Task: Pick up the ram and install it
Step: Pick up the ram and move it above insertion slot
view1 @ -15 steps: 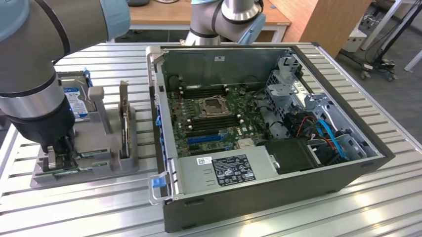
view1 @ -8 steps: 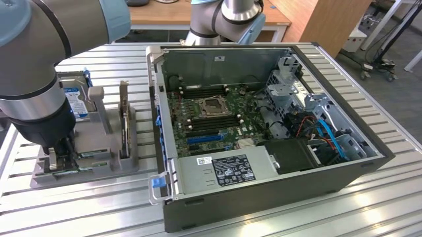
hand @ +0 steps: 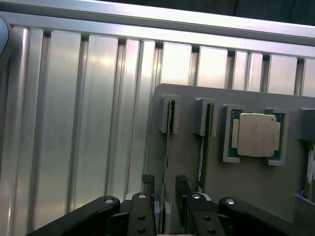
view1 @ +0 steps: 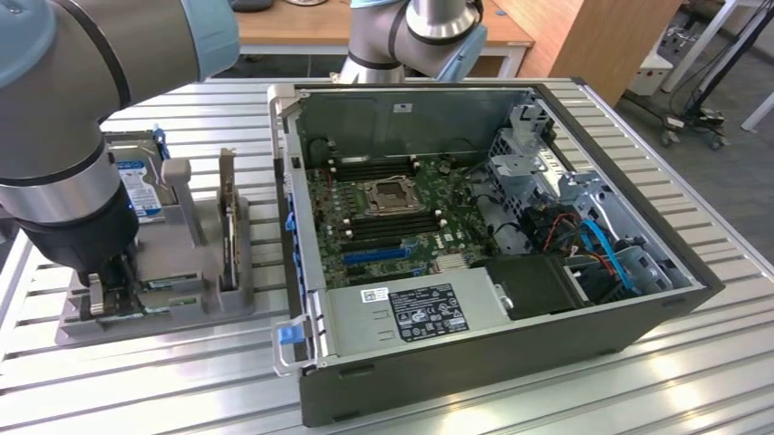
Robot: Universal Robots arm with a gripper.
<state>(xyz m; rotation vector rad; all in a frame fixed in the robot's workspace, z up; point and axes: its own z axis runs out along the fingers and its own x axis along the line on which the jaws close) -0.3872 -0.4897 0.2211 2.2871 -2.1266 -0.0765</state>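
The arm is down over the grey parts holder on the slatted aluminium table, at the exterior view's left of the open computer case. The step in hand looks like the grasp on the ram.

In the wrist view the gripper is released. Its two black fingers stand apart with the ram running between them. This green stick stands on edge in the holder's slot, and it is the one farther from the square processor chip. A second ram stick stands in the neighbouring slot, just beside the nearer finger. Whether either finger already touches the board cannot be told.

To grasp well, the gripper probably wants to be centred, so both fingers meet the flat faces together. A one-sided push could tilt the thin board in its slot. The fingers should sit deep enough to hold the board's body, not only its upper edge. They should also stay clear of the second stick. The squeeze should be gentle and square, since the board is thin and carries chips. The wrist should stay in line with the slot.

The motherboard inside the case lies well apart from the holder.
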